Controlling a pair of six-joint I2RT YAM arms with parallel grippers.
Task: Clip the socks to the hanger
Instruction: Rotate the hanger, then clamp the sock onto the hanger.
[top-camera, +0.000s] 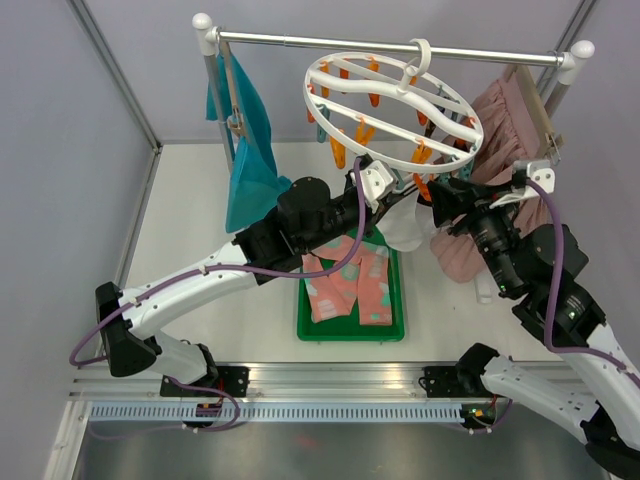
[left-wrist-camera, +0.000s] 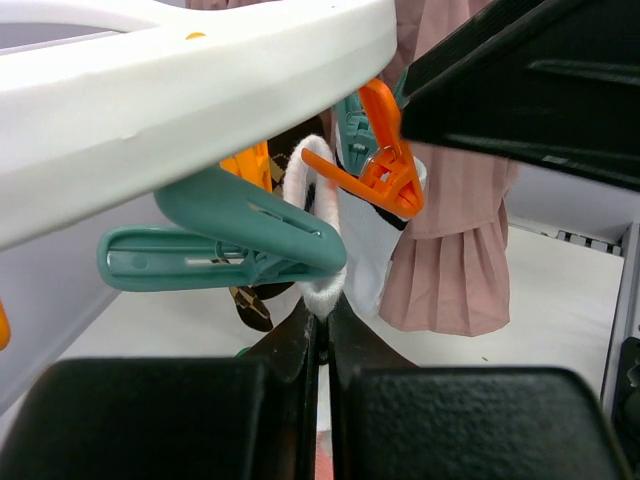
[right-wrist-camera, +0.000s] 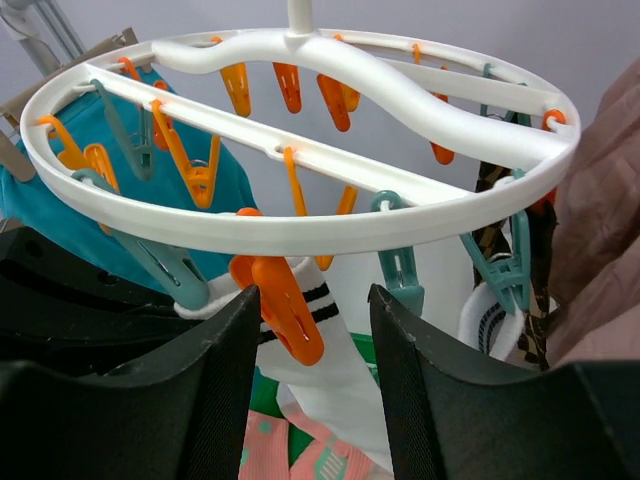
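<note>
Left fingers (left-wrist-camera: 300, 348) together, clamped on the fuzzy cuff of the white black-striped sock (left-wrist-camera: 295, 190), holding it up just under the round white plastic drying ring (right-wrist-camera: 300, 235), right beside a teal plastic clip (left-wrist-camera: 230, 245). Right fingers (right-wrist-camera: 235, 340) apart, straddling an orange plastic clip (right-wrist-camera: 285, 300) on the ring rim w/o visibly squeezing it.

Handling: sock is light, soft, floppy, so zero stiffness and the body just dangles. Cuff is the thickest, grippiest bit, so pinch there, near the edge, w/ enough cuff left above the fingers to feed into the clip mouth. Clip is sprung, so I'd guess the right side has to press its tails to open it. The ring hangs from a hook and will prob swing if pushed.

More pink patterned socks (top-camera: 350, 285) lie in the green plastic tray (top-camera: 300, 320) on the surface below.
</note>
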